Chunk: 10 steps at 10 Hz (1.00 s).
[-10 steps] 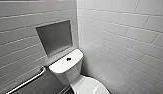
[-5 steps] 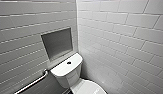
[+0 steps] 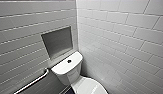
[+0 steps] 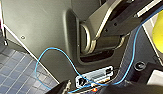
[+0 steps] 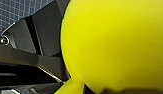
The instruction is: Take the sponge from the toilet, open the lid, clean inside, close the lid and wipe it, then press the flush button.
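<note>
The white toilet stands in the corner of the tiled room, low in the head view. The dark round flush button sits in the middle of its flat tank top. The lid lies down over the bowl, cut off by the picture's lower edge. The yellow sponge bulges large and squeezed in the right wrist view, and my right gripper is shut on it. A bit of the sponge also shows at the edge of the left wrist view. My left gripper is open and empty, near my own grey body.
A recessed grey niche is set in the left wall above the tank. A metal grab bar runs along that wall beside the toilet. White tiled walls meet just behind the tank. Dark blue floor tiles and a blue cable lie by my base.
The head camera has shifted a little, so the niche sits slightly lower in the picture. The toilet and its lid have not moved.
</note>
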Available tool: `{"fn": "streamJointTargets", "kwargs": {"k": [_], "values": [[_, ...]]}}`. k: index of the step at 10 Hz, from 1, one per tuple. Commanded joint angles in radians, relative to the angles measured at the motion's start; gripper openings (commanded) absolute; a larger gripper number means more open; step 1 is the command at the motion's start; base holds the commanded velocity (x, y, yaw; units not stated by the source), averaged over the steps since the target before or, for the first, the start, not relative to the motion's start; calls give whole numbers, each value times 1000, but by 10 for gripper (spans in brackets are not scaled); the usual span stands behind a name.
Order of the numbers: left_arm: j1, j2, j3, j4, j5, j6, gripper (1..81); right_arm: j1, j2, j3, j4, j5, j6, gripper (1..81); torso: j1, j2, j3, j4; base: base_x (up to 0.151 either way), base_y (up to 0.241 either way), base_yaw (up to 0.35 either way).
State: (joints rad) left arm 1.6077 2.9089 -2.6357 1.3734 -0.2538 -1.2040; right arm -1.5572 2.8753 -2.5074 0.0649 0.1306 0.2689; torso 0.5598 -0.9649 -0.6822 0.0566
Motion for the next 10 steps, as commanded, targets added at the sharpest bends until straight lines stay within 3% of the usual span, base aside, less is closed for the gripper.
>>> {"fn": "streamJointTargets", "kwargs": {"k": [1, 6, 8, 10], "values": [[2, 21, -58, 15, 31, 4, 811, -2, 49, -60, -39, -63, -10, 10, -63, 98, 98, 0, 0, 0, 0], [1, 24, -63, 16, 33, 8, 811, -4, 87, -88, -71, -66, -8, 10, -167, 256, 248, 0, 0, 0, 0], [1, 26, -63, 16, 36, 8, 811, -4, 121, -132, -73, -74, -11, 10, -215, 328, 218, 0, 0, 0, 0], [-2, 40, -63, 16, 39, 38, 811, -7, 166, -189, -83, -75, -34, 10, -250, 383, 236, 0, 0, 0, 0]]}}
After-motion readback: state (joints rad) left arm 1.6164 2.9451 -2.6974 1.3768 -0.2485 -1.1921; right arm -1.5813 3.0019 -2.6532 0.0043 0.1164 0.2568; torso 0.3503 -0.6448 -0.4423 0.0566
